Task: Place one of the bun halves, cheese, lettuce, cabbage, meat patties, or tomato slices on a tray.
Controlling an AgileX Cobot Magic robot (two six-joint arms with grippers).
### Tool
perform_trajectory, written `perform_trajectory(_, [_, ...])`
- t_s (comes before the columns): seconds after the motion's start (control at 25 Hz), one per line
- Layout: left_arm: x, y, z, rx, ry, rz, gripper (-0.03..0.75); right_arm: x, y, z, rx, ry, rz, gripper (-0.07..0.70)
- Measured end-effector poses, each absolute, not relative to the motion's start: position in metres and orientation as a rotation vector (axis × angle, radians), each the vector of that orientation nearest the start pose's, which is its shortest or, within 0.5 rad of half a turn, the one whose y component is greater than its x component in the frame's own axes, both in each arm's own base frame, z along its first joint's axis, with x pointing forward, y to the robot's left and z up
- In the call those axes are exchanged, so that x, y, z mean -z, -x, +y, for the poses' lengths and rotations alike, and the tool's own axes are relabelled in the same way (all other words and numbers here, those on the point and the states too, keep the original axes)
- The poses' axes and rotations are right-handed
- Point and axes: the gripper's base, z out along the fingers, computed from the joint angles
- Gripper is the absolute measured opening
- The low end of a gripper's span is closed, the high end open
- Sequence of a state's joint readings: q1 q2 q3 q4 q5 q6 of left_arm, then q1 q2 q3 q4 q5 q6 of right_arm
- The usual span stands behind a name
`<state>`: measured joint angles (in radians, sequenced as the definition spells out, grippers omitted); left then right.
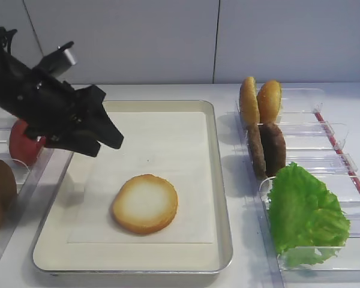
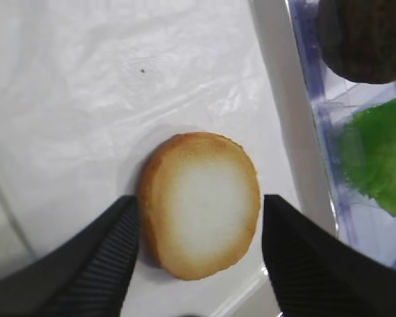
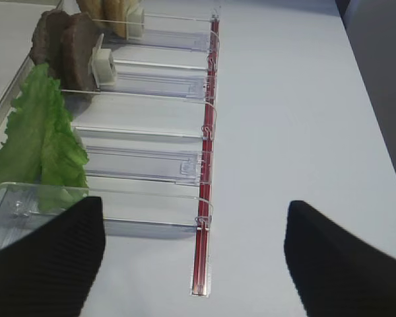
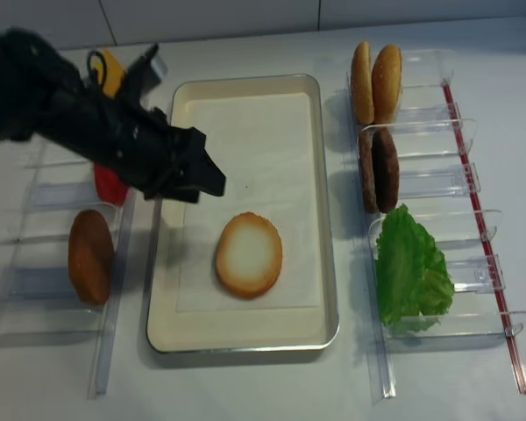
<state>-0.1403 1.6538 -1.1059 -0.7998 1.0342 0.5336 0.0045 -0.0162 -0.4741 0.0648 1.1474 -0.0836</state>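
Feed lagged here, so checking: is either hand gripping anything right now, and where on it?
Nothing is held. The left hand is open above the tray; the bun half lies free on the liner. The right hand is open and empty.

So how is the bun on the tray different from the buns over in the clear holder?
The bun half on the tray lies flat, pale cut face up with a toasted rim; the two buns in the clear holder stand on edge, side by side, showing golden crust. The tray one is alone in the open, the pair is tucked into a slot. All are round and golden-brown at the edge.
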Motion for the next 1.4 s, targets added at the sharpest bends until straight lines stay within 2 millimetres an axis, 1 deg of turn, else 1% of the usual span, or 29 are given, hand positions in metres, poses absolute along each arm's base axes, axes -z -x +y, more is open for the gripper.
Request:
perform_trajectory(0.16, [-0.270, -0.305, -0.088, 0.740, -0.393, 2.752, 0.379, -0.263, 0.008, 0.005, -0.032, 0.100, 2.137, 0.577])
perform_trajectory(0.24, [-0.283, -0.302, -0.081, 0.617, -0.395, 2.754, 0.379, -0.263, 0.008, 0.005, -0.032, 0.100, 2.137, 0.577])
perform_trajectory(0.36, [-0.300, -0.296, -0.069, 0.440, -0.371, 2.754, 0.379, -0.263, 0.008, 0.005, -0.032, 0.100, 2.137, 0.577])
perform_trajectory(0.52, [-0.320, -0.280, -0.053, 0.234, -0.317, 2.739, 0.379, -0.263, 0.008, 0.005, -0.032, 0.100, 2.137, 0.577])
perform_trajectory(0.68, [-0.344, -0.261, -0.045, 0.138, -0.310, 2.665, 0.379, -0.263, 0.008, 0.005, -0.032, 0.100, 2.137, 0.577])
perform_trajectory(0.88, [-0.369, -0.235, -0.040, 0.120, -0.301, 2.567, 0.379, -0.263, 0.008, 0.005, -0.032, 0.100, 2.137, 0.577])
perform_trajectory(0.96, [-0.374, -0.222, -0.038, 0.120, -0.299, 2.543, 0.379, -0.263, 0.008, 0.005, -0.032, 0.100, 2.137, 0.577])
perform_trajectory(1.04, [-0.374, -0.210, -0.036, 0.117, -0.299, 2.531, 0.379, -0.263, 0.008, 0.005, -0.032, 0.100, 2.137, 0.577])
perform_trajectory(1.16, [-0.368, -0.190, -0.033, 0.106, -0.300, 2.526, 0.379, -0.263, 0.008, 0.005, -0.032, 0.100, 2.137, 0.577])
perform_trajectory(1.4, [-0.353, -0.144, -0.025, 0.086, -0.300, 2.487, 0.379, -0.263, 0.008, 0.005, -0.032, 0.100, 2.137, 0.577])
